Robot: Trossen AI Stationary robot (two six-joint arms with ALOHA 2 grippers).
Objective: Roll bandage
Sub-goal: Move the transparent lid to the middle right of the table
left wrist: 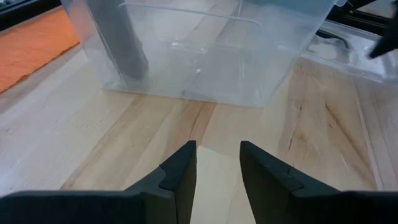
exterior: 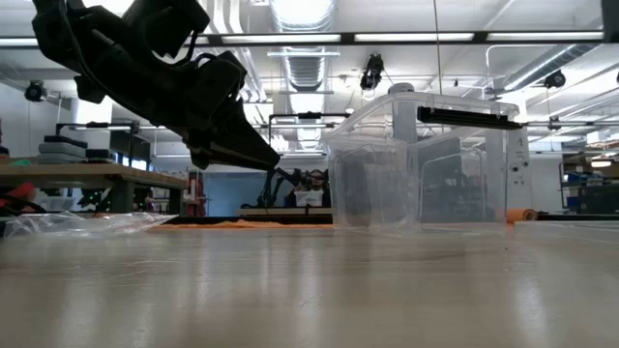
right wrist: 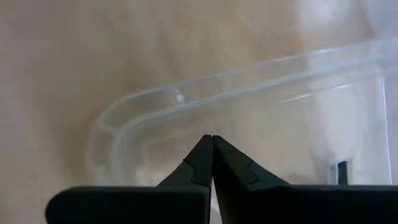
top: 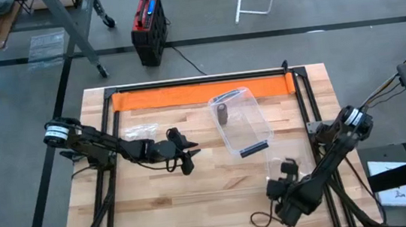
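The left gripper hangs above the bare wood a little left of the table's middle, its fingers parted by a narrow gap with nothing between them. In the low view it sits clear of the tabletop. Just ahead of it stands a clear plastic bin, and a dark bandage roll stands upright inside against the bin's far-left corner. Open wood separates the fingertips from the bin's near wall. A crumpled clear bag lies beside the left arm. An orange mat runs along the table's far edge. The right gripper moves near the front right, its tips pressed together and empty, facing a clear lid's rounded rim.
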